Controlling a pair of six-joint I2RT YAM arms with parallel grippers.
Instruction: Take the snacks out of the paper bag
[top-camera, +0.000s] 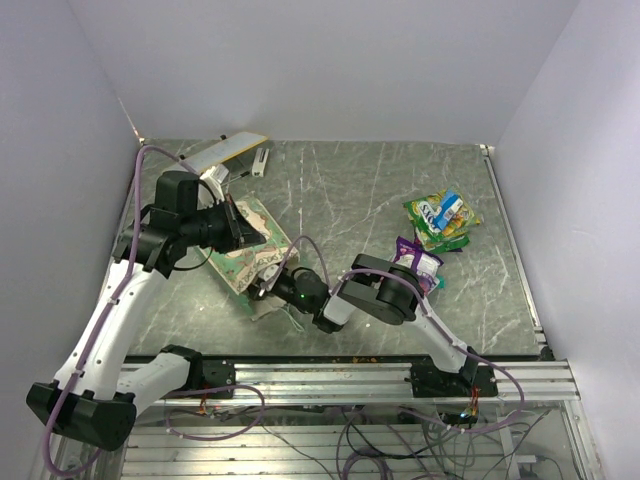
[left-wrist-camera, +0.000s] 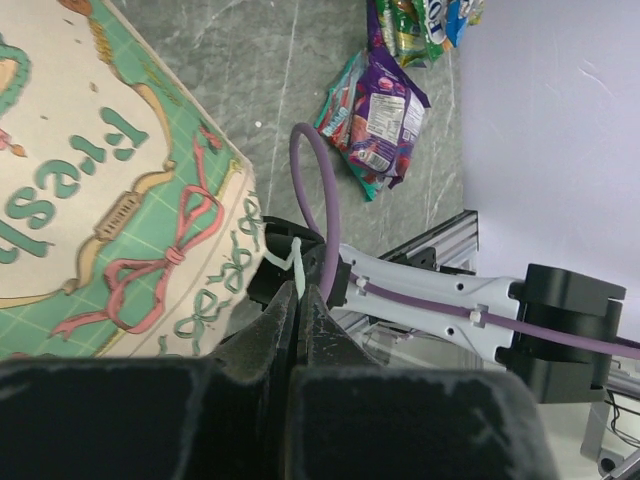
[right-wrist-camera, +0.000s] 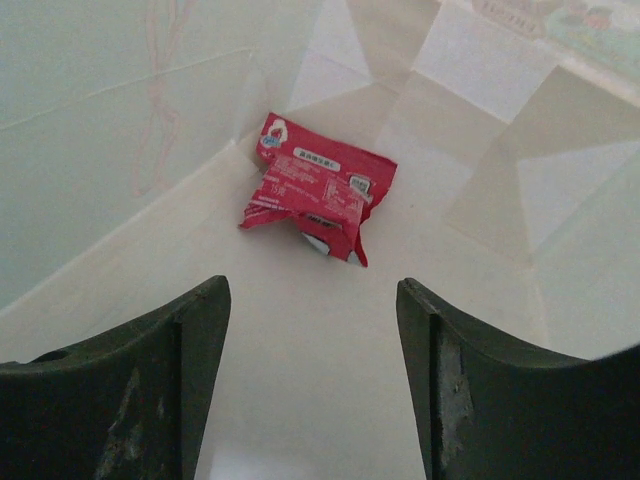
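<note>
Left claw (left-wrist-camera: 298, 300): mine, closed, pinching the bag's white string handle (left-wrist-camera: 285, 262).
Right claw (right-wrist-camera: 313, 290): my fingers spread wide with nothing between them, reaching inside the paper bag (top-camera: 245, 262).
Bag: lying on its side on the table (top-camera: 340, 190), left of centre.
Red packet (right-wrist-camera: 315, 200): on the cream inner wall, just ahead of my open fingers, not touching them.
Purple packet (top-camera: 417, 262): out on the table beside my right arm.
Green and yellow packets (top-camera: 442, 218): piled far right, well apart from the bag.

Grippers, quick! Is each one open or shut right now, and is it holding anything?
Left gripper: closed, pinching the string handle of the paper bag.
Right gripper: open and empty, inside the bag, facing a red packet.
</note>
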